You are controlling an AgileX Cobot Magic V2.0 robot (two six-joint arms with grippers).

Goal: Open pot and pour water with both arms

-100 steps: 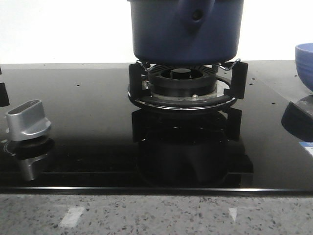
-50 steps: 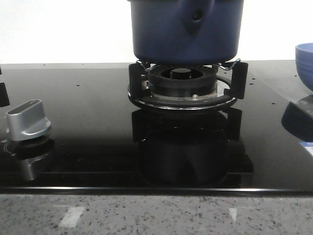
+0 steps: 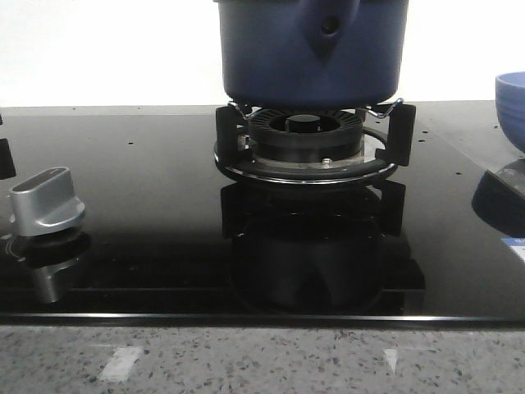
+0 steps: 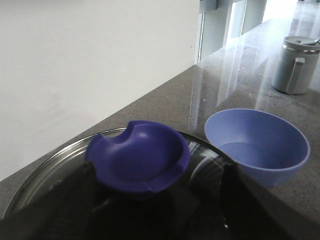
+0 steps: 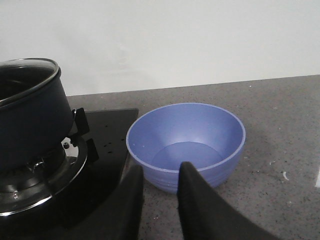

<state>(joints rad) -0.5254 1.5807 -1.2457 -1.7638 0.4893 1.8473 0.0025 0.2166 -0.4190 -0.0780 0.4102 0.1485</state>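
- The left gripper (image 4: 150, 210) was at the blue knob (image 4: 138, 159) of the glass lid (image 4: 45, 170), fingers on either side; whether they clamped it could not be told.
- The right gripper (image 5: 159, 190) had its fingers (image 5: 197, 205) slightly apart, empty, near the light blue bowl (image 5: 186, 142).
- The pot (image 3: 312, 51), dark blue, matte and straight-sided, with a pierced handle mount, sat on the burner (image 3: 308, 144) of the black stove (image 3: 148, 205).
- A silver dial (image 3: 46, 202) stood on the stove.

— Where's the pot (image 3: 312, 53)?
— On the burner (image 3: 308, 139), twelve o'clock on the stove top (image 3: 148, 205).
— And the bowl (image 3: 511, 94)?
— Three o'clock of the pot, on the counter (image 5: 280, 150). The knob (image 3: 45, 201) sits at nine o'clock.
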